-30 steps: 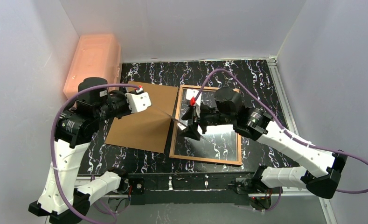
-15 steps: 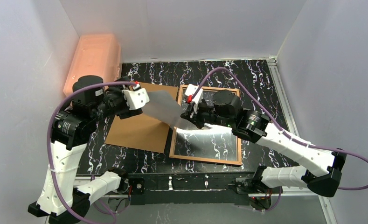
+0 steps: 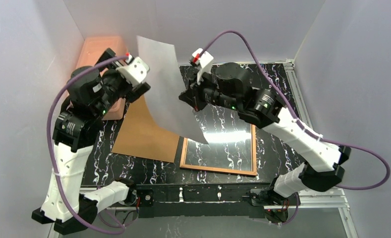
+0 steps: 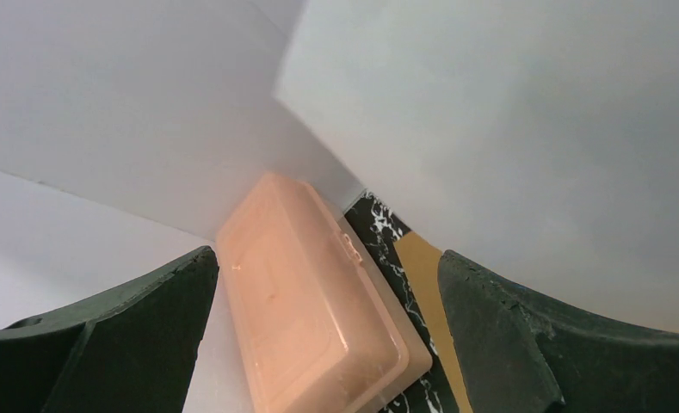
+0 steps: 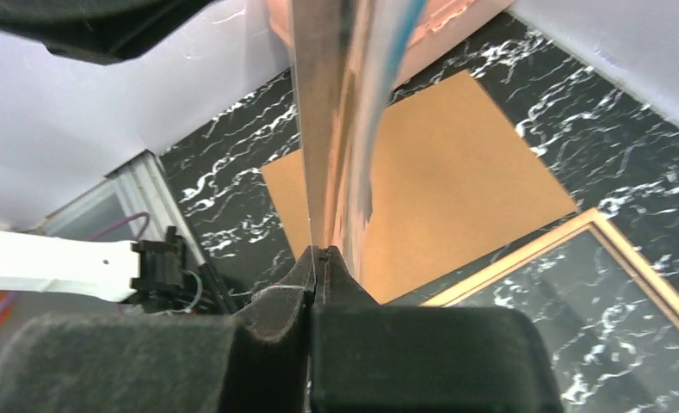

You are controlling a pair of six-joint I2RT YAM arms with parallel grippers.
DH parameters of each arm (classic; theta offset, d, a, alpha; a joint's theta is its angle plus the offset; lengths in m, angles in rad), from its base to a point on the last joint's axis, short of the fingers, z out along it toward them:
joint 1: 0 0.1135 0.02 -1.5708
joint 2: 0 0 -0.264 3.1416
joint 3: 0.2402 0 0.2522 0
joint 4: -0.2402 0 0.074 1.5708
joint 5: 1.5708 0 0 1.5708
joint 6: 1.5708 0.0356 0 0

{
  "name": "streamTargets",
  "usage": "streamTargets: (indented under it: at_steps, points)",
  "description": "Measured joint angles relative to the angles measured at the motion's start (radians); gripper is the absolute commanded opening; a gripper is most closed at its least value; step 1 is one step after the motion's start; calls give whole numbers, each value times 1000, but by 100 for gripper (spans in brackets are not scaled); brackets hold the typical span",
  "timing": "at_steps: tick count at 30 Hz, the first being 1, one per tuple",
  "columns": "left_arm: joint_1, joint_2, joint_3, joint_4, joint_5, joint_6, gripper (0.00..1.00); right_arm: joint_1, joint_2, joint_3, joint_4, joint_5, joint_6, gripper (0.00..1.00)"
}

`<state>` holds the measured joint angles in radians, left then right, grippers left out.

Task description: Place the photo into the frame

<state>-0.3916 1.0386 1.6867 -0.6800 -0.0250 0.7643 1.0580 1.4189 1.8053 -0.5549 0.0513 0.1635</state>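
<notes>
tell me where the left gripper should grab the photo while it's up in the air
The photo hangs nearly upright, pinched at its right edge by the right gripper. I'd probably take the free left edge, opposite that pinch. Come in from the left with the open left gripper straddling the thin sheet, its fingers flat against the two faces.

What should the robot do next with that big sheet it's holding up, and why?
Probably tilt the glossy photo print flat and lower it toward the wood-edged rectangular picture frame. The right gripper is shut on the print's edge, holding it upright in the air; the left gripper stands open; the frame lies flat on the table below, beside a brown backing board.
</notes>
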Motion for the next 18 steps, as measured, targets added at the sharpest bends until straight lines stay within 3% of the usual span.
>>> streamTargets:
  at_steps: [4,8,13,18]
  points:
    - [3,89,126,-6,-53,-91,99,-40,100,118,-78,-68,108,1]
    - [16,121,143,-45,-68,-183,99,-126,119,120,-123,-174,212,1]
    - [29,138,140,-81,-72,-256,99,-289,61,3,-122,-337,326,1]
    - [30,132,103,-85,-68,-280,99,-532,-6,-187,-150,-479,357,1]
